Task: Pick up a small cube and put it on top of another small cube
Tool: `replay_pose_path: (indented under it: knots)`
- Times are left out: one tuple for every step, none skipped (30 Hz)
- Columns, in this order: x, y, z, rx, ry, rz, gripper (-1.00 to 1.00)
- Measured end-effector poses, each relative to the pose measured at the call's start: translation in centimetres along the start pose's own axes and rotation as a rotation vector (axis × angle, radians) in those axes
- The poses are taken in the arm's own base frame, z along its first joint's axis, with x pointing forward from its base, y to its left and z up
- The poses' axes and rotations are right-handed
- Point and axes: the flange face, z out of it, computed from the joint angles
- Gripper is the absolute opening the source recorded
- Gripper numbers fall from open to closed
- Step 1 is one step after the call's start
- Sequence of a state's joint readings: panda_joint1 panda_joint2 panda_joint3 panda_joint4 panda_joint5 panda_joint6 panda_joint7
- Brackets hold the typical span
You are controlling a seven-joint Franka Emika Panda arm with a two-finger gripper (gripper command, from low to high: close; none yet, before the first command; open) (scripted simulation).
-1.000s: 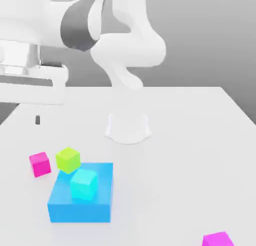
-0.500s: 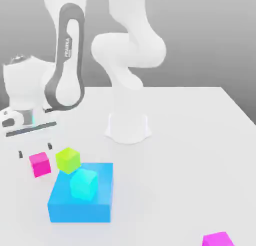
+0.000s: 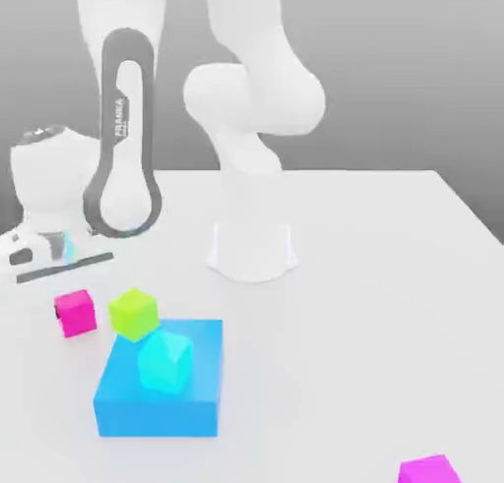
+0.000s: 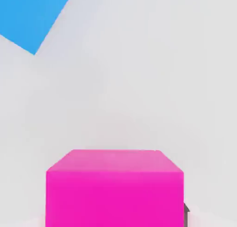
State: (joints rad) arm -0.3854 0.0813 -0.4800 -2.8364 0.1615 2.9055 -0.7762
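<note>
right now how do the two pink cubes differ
The pink cube at the exterior view's left sits beside the lime-green cube, with the gripper shut on it. The other pink cube lies alone near the table's front edge, at the exterior view's right, untouched. Both are magenta, similar in size, resting on the table.

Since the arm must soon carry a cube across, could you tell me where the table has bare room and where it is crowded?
Free: the wide stretch between the robot base, the blue block and the far magenta cube. Crowded: the exterior view's left, where the gripper is shut on the small cube, with the lime-green cube close beside it and the cyan cube on the block.
</note>
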Motion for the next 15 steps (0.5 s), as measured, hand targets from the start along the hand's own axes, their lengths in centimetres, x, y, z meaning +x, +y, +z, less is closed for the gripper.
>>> replay_pose_path:
  knots:
    - [-0.3,0.2,-0.8,0.002,0.0,0.011,-1.0]
    - [0.2,-0.4,-1.6,0.005,0.001,0.002,-1.0]
    - [0.7,-1.1,-2.5,0.007,0.002,-0.006,-1.0]
    - [1.2,-1.9,-3.3,0.008,0.003,-0.014,-1.0]
    - [1.6,-2.6,-4.2,0.009,0.004,-0.017,-1.0]
    - [2.0,-3.3,-5.0,0.01,0.004,-0.021,-1.0]
    - [2.3,-4.1,-5.8,0.01,0.004,-0.026,-1.0]
    - [2.7,-4.9,-6.6,0.011,0.004,-0.03,-1.0]
    - [2.9,-5.7,-7.3,0.011,0.004,-0.035,-1.0]
    - [3.2,-6.5,-8.1,0.011,0.004,-0.039,-1.0]
    - [3.4,-7.3,-8.8,0.011,0.003,-0.043,-1.0]
    - [3.5,-8.1,-9.5,0.01,0.003,-0.047,-1.0]
    - [3.6,-8.9,-10.2,0.009,0.002,-0.05,-1.0]
    - [3.6,-9.6,-10.9,0.009,0.001,-0.053,-1.0]
    - [3.7,-10.4,-11.5,0.007,0.001,-0.056,-1.0]
